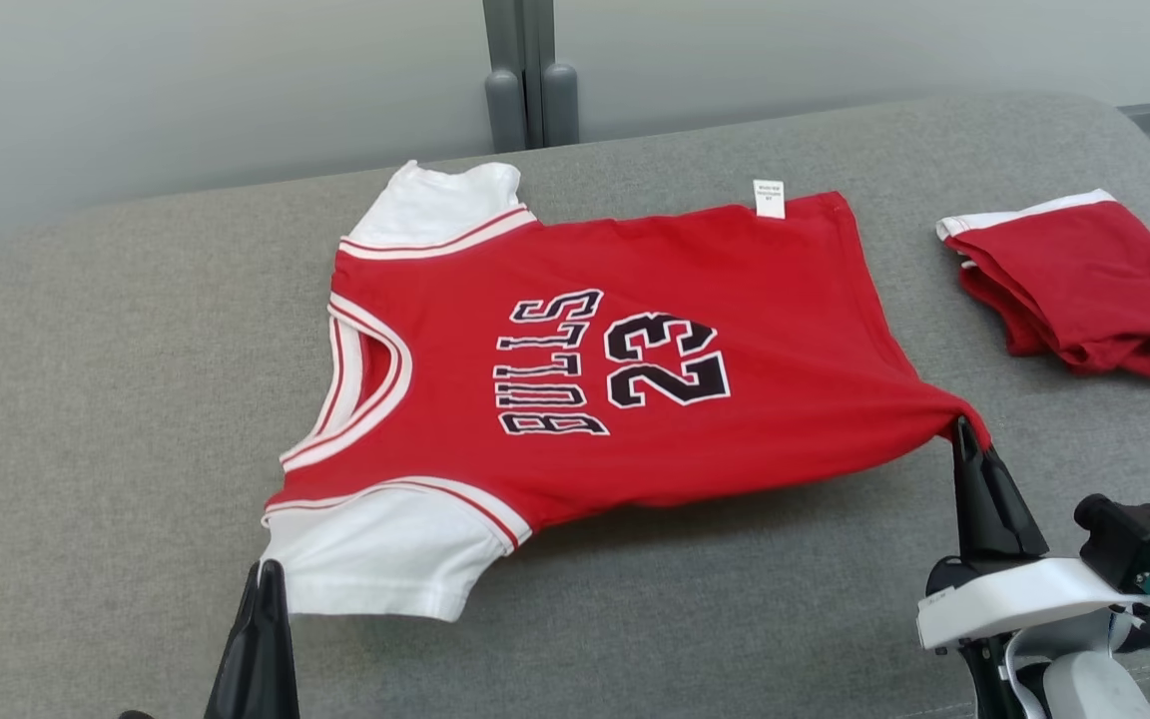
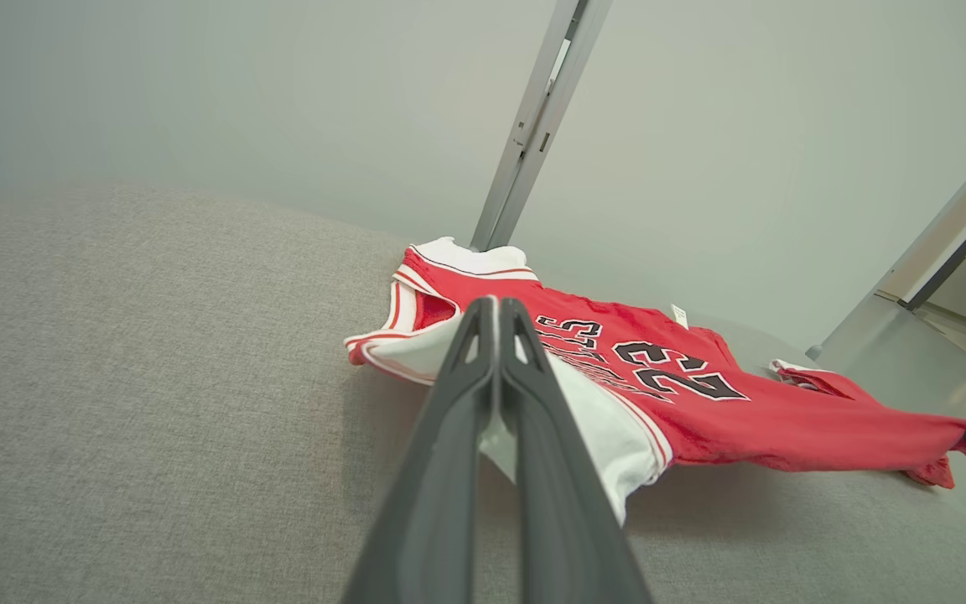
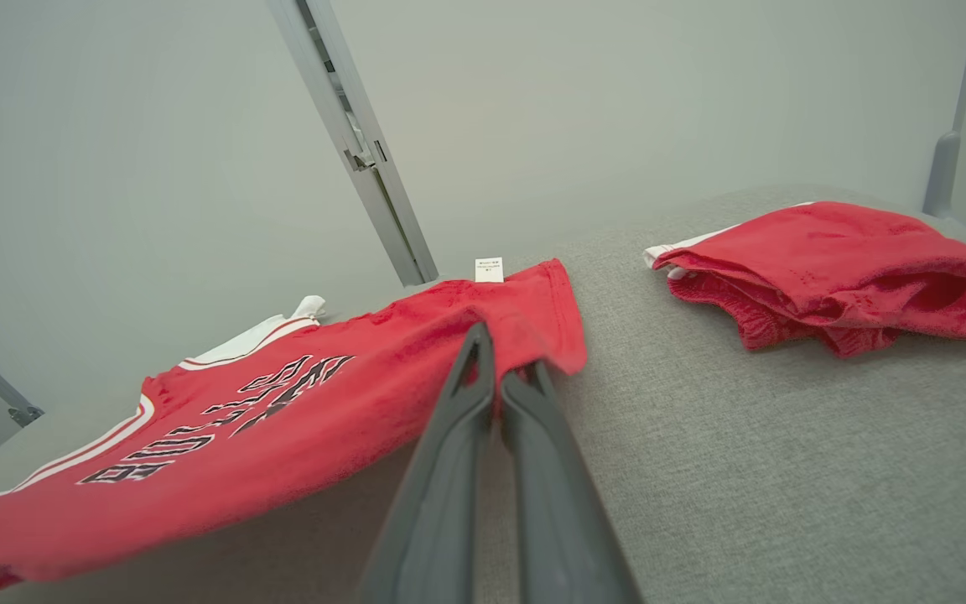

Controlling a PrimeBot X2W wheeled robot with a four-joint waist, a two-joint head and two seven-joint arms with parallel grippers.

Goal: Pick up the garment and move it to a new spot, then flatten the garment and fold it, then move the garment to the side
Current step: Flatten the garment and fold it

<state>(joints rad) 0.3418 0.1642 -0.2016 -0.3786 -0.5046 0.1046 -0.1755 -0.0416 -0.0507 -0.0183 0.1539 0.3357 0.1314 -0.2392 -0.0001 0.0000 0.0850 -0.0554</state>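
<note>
1. Jersey (image 1: 635, 350) lies print-up on the grey padded surface (image 1: 86, 399), near edge lifted. An uneven pull could slip it from either thin pinch. Its long axis runs left-right, collar toward the robot's left.
2. Red shorts (image 1: 1084, 290) sit well apart, rightward.
3. Left tool (image 1: 266, 567) is clamped on the white sleeve (image 1: 385, 549), right tool (image 1: 961, 424) on the hem corner (image 1: 946, 407).

The garment (image 1: 635, 330) is soft, matt knit cloth, red with white sleeves, and its lettering looks like a flatter, smoother print. The grey cushion (image 1: 86, 399) under it is coarse woven fabric. By the cushion's right edge the folded red cloth (image 1: 1084, 290) looks fuzzier. The left gripper (image 1: 266, 567) and right gripper (image 1: 962, 427) are dark, smooth, dull plastic
</note>
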